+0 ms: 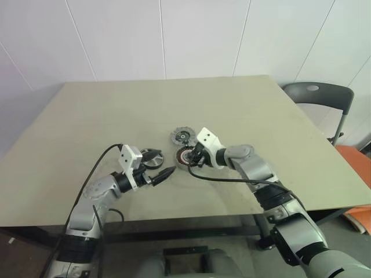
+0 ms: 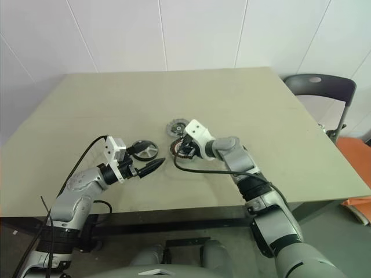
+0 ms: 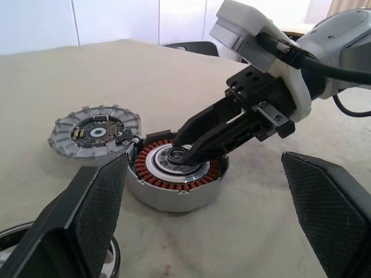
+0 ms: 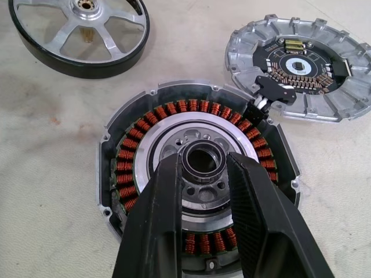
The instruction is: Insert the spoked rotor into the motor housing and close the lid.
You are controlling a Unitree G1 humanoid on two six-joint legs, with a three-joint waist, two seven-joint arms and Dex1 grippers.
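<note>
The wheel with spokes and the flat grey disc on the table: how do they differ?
The spoked wheel has open gaps and a black outer band; the grey disc is solid, with a ribbed edge. The wheel's centre is a small metal hub; the disc's is a dark circuit board. Both are round and lie flat beside the copper-wound housing.

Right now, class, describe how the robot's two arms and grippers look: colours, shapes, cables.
Both arms are silver-grey metal segments with dark joints. Each wrist bears a white boxy camera block. The left gripper and right gripper each have two black tapered fingers; the left gripper's fingers have finely textured pads. A black cable loops alongside each arm.
</note>
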